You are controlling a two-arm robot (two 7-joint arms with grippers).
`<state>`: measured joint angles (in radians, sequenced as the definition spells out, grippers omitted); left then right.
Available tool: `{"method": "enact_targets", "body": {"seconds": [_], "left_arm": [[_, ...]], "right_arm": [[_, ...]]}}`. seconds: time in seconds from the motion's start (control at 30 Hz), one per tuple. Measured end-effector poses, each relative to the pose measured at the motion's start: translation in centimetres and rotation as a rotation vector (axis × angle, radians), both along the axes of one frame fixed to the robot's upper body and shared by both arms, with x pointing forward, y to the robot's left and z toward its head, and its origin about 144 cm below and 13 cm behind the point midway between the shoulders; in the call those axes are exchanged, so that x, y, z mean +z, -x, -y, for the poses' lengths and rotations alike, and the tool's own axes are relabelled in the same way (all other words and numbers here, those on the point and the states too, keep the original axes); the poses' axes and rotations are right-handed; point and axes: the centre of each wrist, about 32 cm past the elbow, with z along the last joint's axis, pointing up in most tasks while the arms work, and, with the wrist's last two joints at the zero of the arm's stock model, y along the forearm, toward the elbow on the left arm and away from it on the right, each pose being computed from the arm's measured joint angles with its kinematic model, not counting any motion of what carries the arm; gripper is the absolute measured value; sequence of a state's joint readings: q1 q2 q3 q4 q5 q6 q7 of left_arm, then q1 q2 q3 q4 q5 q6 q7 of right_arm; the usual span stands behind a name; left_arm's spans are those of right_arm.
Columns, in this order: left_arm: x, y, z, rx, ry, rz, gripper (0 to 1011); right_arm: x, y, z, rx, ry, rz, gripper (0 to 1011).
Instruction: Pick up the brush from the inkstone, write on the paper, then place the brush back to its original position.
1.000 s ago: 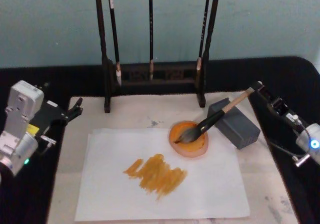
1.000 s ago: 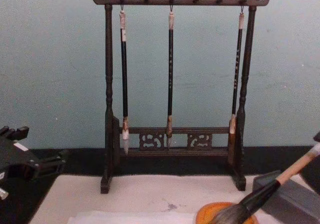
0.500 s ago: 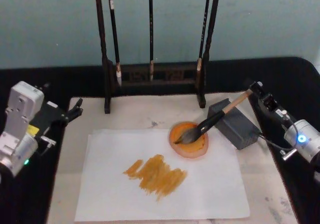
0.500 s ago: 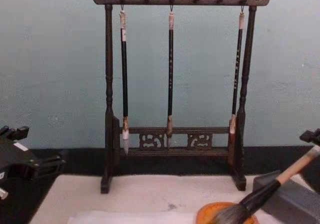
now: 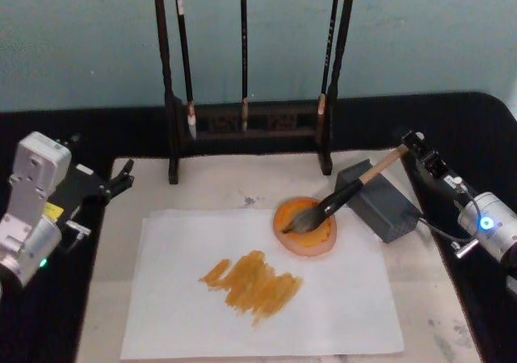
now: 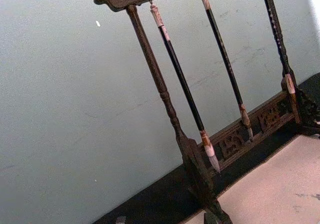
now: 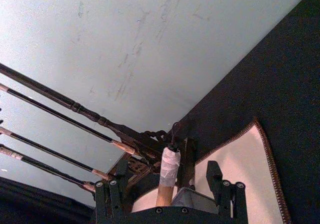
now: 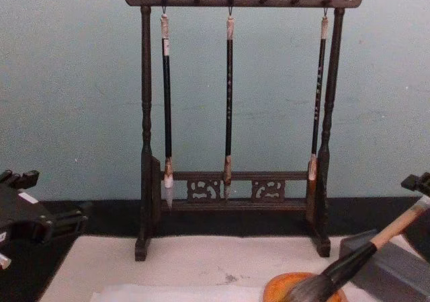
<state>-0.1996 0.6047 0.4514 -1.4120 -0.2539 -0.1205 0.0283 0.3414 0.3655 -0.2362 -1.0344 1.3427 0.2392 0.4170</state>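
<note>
The brush [image 5: 347, 192] lies slanted, its bristles in the orange dish [image 5: 305, 232] and its tan handle propped on the grey inkstone [image 5: 380, 205]. In the chest view the brush [image 8: 349, 265] rises toward the right edge. My right gripper [image 5: 414, 143] is at the handle's top end, open. In the right wrist view the white end cap [image 7: 170, 164] sits between the two spread fingers [image 7: 104, 194] of the right gripper [image 7: 165, 180]. The paper [image 5: 339, 314] carries orange strokes [image 5: 254, 280]. My left gripper [image 5: 113, 181] is parked at the mat's left edge.
A dark wooden rack [image 5: 242, 120] with three slim hanging brushes stands at the back of the cream mat [image 5: 218, 189]; it also shows as the rack [image 8: 232, 187] in the chest view. Black table surrounds the mat. The inkstone sits close to the mat's right edge.
My right arm has drawn slightly inward toward the brush's end cap. The brush, the dish and the left arm have stayed put.
</note>
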Motion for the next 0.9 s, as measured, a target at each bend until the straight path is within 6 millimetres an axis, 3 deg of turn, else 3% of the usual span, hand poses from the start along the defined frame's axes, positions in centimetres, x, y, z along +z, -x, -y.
{"method": "enact_targets", "body": {"seconds": [0.13, 0.33, 0.9], "left_arm": [[0.00, 0.00, 0.00, 0.000, 0.000, 0.000, 1010], [0.00, 0.00, 0.00, 0.000, 0.000, 0.000, 1010], [0.00, 0.00, 0.00, 0.000, 0.000, 0.000, 1010]], "right_arm": [[0.00, 0.00, -0.01, 0.000, -0.001, 0.000, 961], [0.00, 0.02, 0.00, 0.000, -0.001, -0.001, 810], [0.01, 0.03, 0.01, -0.001, -0.001, -0.002, 241]]}}
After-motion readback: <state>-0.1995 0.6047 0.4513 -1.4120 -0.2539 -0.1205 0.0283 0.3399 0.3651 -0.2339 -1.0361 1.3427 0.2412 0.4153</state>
